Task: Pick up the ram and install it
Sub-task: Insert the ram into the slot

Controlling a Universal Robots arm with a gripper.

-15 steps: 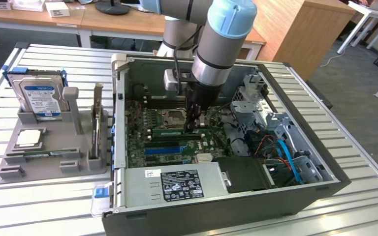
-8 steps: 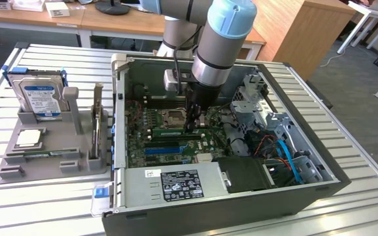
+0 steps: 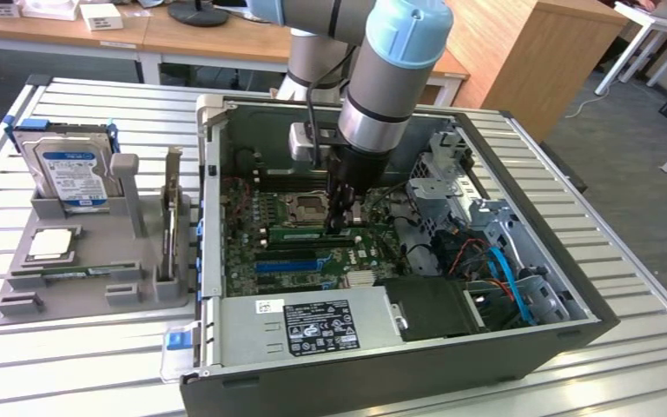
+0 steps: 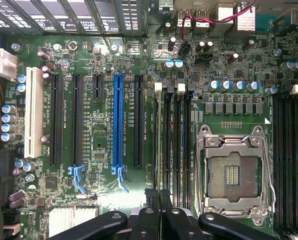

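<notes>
This looks like a robot lab in an office building. A big robot arm [image 3: 386, 87] reaches down into an open computer case [image 3: 368, 382], where the green motherboard [image 4: 103, 100] shows. The case sits on a metal table [image 3: 79, 365] made of long bars. Beside it, a gray holder [image 3: 79, 300] keeps a hard drive [image 3: 73, 174] standing up. Wooden desks [image 3: 194, 39] stand behind.

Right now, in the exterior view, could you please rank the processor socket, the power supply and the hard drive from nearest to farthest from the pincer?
1. Processor socket, beside the pincer.
2. Power supply, nearer the camera.
3. Hard drive, upright in the grey rack.
</notes>
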